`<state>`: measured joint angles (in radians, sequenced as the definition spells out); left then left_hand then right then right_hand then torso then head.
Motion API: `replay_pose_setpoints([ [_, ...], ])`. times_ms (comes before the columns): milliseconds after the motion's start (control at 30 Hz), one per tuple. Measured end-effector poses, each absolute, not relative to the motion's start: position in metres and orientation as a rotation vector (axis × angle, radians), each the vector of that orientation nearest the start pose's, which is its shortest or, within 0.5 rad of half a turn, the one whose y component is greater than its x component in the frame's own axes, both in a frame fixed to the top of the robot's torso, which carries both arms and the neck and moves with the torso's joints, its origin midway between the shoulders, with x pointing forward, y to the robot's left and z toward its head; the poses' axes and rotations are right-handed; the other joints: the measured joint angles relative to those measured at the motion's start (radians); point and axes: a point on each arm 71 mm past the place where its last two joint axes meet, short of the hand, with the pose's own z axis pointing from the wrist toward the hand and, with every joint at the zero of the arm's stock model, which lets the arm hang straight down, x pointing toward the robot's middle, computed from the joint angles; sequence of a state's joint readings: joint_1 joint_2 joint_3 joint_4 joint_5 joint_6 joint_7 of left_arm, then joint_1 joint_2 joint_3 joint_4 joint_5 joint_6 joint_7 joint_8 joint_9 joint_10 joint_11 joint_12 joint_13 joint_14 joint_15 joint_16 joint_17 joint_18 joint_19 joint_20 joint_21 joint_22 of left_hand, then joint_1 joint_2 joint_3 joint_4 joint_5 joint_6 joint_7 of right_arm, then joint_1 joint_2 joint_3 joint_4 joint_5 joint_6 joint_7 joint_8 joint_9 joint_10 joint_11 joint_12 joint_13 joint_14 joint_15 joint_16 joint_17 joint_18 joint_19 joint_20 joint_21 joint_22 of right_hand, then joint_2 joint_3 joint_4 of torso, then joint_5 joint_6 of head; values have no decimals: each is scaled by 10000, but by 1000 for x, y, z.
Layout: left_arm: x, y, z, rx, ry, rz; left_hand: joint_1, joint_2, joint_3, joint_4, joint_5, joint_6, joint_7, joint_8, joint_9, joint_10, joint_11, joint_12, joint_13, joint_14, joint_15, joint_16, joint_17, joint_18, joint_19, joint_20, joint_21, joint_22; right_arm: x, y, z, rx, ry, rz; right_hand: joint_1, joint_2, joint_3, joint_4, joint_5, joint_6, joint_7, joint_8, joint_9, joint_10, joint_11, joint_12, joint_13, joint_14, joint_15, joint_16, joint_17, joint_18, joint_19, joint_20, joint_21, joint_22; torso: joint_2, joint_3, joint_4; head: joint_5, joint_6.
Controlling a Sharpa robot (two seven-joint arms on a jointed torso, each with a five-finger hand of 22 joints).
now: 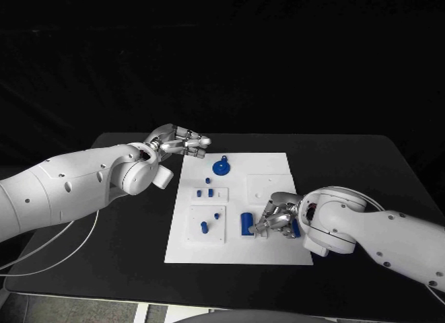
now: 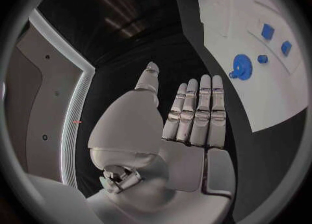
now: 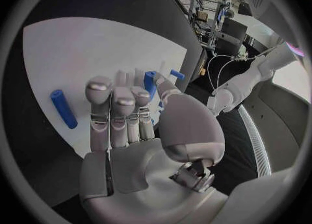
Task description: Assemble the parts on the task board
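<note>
The right hand (image 1: 277,217) hovers well above the near right part of the task board (image 1: 270,252), its fingers (image 3: 112,110) drawn together and bent forward; a small blue piece (image 3: 150,82) shows just past the fingertips in the right wrist view, but whether it is pinched or merely lies behind them cannot be told. A blue cylinder (image 1: 246,223) lies flat on the board just beside this hand, on its inner side, apart from the fingers. The left hand (image 1: 180,142) hangs at the far left corner of the board, fingers (image 2: 198,110) straight and side by side with the thumb set apart, holding nothing. Near it, on the far part of the board, lies a round blue disc with a short handle (image 1: 221,165), clear of the fingers, with a small blue stub (image 1: 209,180) just in front of it. Further toward the robot, two small blue blocks (image 1: 204,194) sit in a raised white square, and two blue pegs (image 1: 209,223) stand in a second square nearer still. The board lies in the middle of a black table (image 1: 349,159). Behind the table the room is dark.
</note>
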<state>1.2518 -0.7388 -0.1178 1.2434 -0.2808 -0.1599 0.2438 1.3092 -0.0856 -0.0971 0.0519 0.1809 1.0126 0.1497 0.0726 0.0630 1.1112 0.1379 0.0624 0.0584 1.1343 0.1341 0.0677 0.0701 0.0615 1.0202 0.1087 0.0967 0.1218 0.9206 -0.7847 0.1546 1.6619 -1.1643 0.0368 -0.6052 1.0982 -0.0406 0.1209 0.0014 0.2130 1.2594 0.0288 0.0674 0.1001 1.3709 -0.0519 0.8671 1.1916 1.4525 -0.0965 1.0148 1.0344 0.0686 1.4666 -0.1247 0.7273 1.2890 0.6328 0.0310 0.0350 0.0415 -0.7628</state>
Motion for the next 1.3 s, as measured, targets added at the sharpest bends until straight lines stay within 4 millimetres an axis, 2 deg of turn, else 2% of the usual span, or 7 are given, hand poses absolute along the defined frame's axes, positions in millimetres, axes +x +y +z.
replay_pose_setpoints([
  [433, 533, 232, -202, -8505, 16818, -13007, 0, 0, 0, 0, 0, 0, 0, 0, 0, 0, 0, 0, 0, 0, 0, 0, 0, 1, 0, 0, 0, 1, 422, -160, -265, 2737, 23338, 5235, -45, 24, 7, -34, 48, 16, -16, 0, 5, -1, 0, 0, 0, -1, 1, 54, 7, 0, 0, 0, 8, -1, -1, 3, -5, 2, -16],
  [533, 533, 233, -202, -8506, 16827, -12990, 0, 0, 0, 0, 0, 0, 0, 0, 0, 0, 0, 0, 0, 0, -1, 0, 0, 1, 0, 0, 0, 1, 421, -163, -265, 2794, 23325, 5180, -2, -132, 37, -83, 117, 8, -9, 0, 1, -2, 1, 0, 0, -1, 0, 54, -37, 0, 0, 0, 8, -9, -1, 6, -5, -4, -16],
  [733, 533, 234, -202, -8508, 16837, -12959, 0, 0, 0, 0, 0, 0, 0, 0, 0, 0, 0, 0, 0, 0, 0, 0, 0, 0, 0, 0, 0, -15, 426, -172, -250, 3179, 22831, 5399, 169, -320, 72, -78, 150, -463, 199, -1, 80, 53, 57, 252, 162, -1, 1, -1, -101, 0, 0, 0, 8, -27, -1, 10, -9, -62, 17],
  [900, 533, 234, -202, -8494, 16829, -12965, -8, 8, -53, -53, 0, 0, 0, 0, 0, 6, -6, 0, 0, 0, 0, 0, 0, 1, 0, 0, -1, -15, 436, -187, -233, 3632, 22241, 5454, 322, -401, 108, -141, 40, -547, 212, -1, 199, 87, 91, 621, 384, -1, 1, 116, 55, 0, 0, 0, 108, -22, 0, 6, -30, -189, 76],
  [967, 532, 234, -202, -8477, 16811, -12989, -30, 146, -102, -185, 0, 0, 0, 0, 0, 59, -59, 0, 0, 0, -1, 0, 0, 1, 0, 0, -1, -14, 440, -193, -229, 3768, 22104, 5393, 394, -332, 150, -225, 39, -549, 214, -1, 215, 87, 91, 737, 455, -2, 2, 125, 103, 0, 0, 0, 120, -7, -1, 1, -38, -249, 102],
  [1133, 530, 235, -201, -8416, 16726, -13086, -73, 258, -187, -350, 0, 39, -39, 0, 0, 148, -73, 0, 0, 0, 0, 0, 0, 1, 0, 0, 53, -14, 449, -219, -222, 4145, 21887, 4813, 437, -374, 154, -329, 40, -549, 214, -1, 272, 87, 91, 785, 499, -2, 2, 125, 143, 0, 0, 0, 172, 25, -3, -12, -55, -346, 120],
  [1300, 528, 236, -200, -8353, 16616, -13211, -102, 372, -313, -476, 0, 73, -73, 0, 0, 472, -148, 0, 0, 235, -131, 0, 0, 1, 8, -7, 93, -21, 451, -239, -221, 4212, 22055, 4080, 434, -372, 93, -445, 40, -432, 98, -1, 643, 87, 91, 816, 500, -3, 3, 171, 195, 0, 0, 0, 181, 62, -2, -12, -62, -393, 120],
])
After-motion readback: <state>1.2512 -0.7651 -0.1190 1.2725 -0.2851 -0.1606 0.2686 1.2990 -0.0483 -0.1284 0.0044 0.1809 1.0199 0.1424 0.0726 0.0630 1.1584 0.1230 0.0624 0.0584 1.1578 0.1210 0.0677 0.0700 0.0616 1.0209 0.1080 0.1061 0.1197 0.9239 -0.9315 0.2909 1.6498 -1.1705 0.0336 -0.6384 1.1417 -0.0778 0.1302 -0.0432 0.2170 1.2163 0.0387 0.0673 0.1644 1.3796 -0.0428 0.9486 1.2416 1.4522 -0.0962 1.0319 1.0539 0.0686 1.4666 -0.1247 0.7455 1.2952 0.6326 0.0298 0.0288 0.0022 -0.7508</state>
